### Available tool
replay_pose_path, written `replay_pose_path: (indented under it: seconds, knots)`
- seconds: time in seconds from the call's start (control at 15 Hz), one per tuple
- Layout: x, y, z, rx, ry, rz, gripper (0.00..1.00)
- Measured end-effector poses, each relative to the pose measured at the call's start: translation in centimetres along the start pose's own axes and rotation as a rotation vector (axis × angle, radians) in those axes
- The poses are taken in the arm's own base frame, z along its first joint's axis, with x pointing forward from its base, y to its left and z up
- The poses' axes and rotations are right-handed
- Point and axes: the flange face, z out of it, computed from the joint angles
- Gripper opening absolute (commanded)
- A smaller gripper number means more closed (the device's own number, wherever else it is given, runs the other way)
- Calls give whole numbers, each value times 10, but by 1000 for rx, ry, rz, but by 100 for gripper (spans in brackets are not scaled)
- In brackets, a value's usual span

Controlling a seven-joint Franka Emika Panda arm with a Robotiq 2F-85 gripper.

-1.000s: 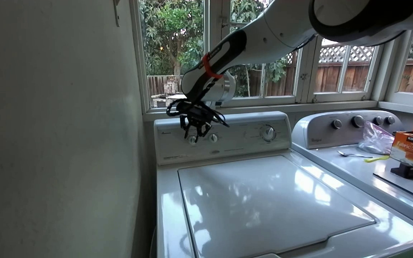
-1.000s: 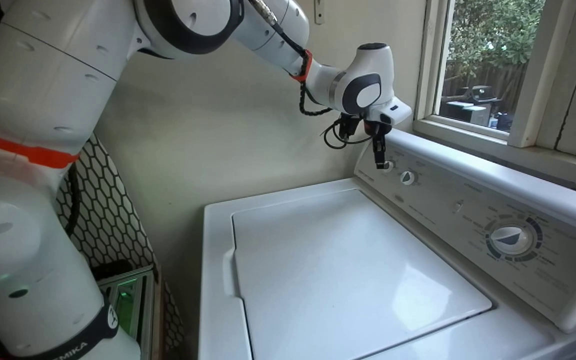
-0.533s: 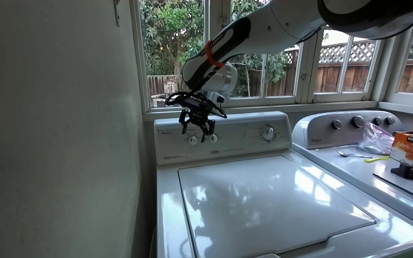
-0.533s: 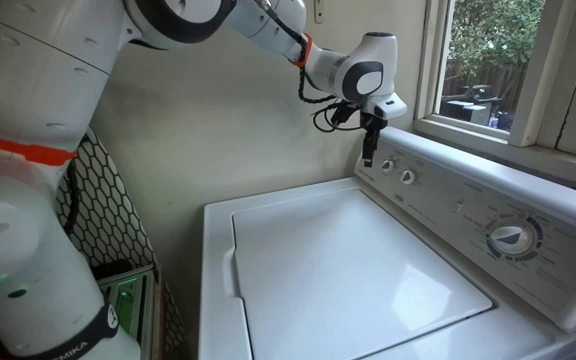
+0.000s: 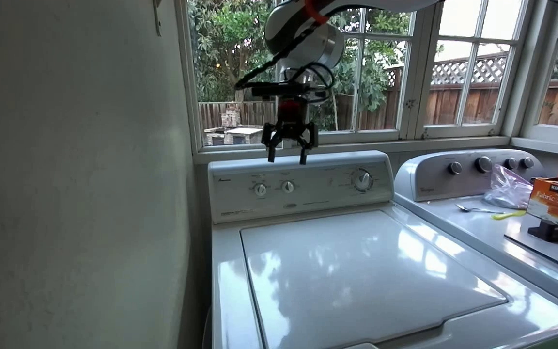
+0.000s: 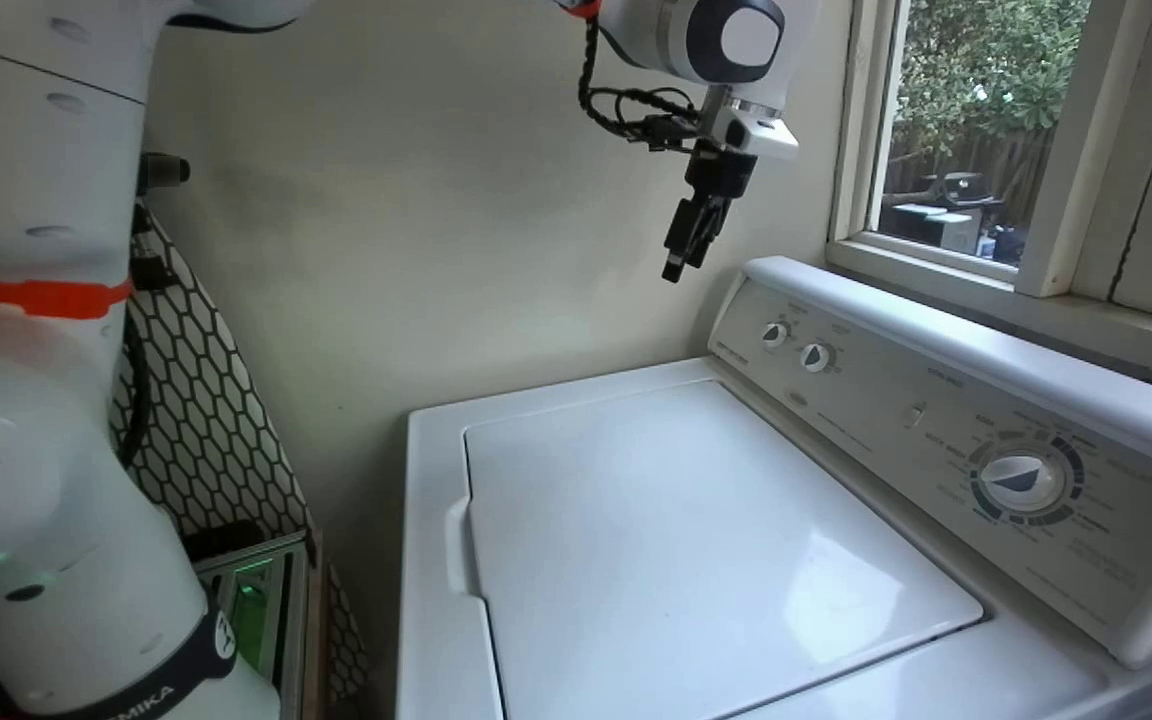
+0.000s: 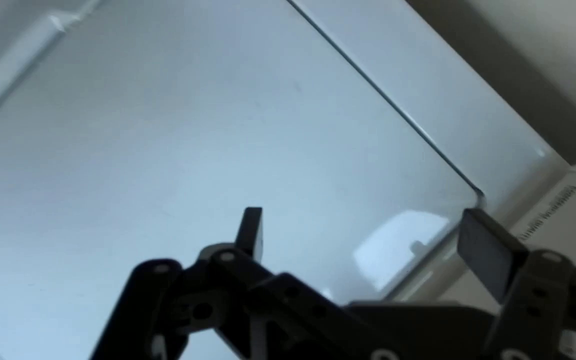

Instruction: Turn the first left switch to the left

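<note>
Currently, a black two-fingered robot tool (image 5: pixel 287 159) hangs fingertips down in the air near the pale grey control panel (image 5: pixel 315 190) of a white washing machine (image 5: pixel 366 271). Its two fingers (image 7: pixel 490 250) stand well apart; in the wrist view, the washer's smooth white lid (image 7: pixel 293 150) shows through the gap between them. Take the tool as the clock's centre. In an exterior view, the small round pale grey-white knob (image 5: pixel 260 189), the task's switch, sits between seven and eight o'clock, nearest the panel's nine o'clock end. A matching small round knob (image 5: pixel 287 186) is just beside it, at six o'clock. A clearly larger round white dial (image 5: pixel 362 180) lies between three and four o'clock, well apart from both. The tool and the task's switch are apart in both exterior views; the switch's pointer is too small to read. In an exterior view, a white robot arm (image 6: pixel 36 200) with an orange-red band (image 6: pixel 26 298) stands at about nine o'clock, and a white-framed window (image 6: pixel 976 130) with greenery outside is at about two o'clock.
</note>
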Motion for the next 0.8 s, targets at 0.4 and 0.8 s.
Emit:
replay_pose_path:
  seconds: [0.4, 0.8]
  knots:
    - [-25, 60, -17, -345, -117, 25, 100]
    - [-53, 65, -20, -437, -47, -97, 100]
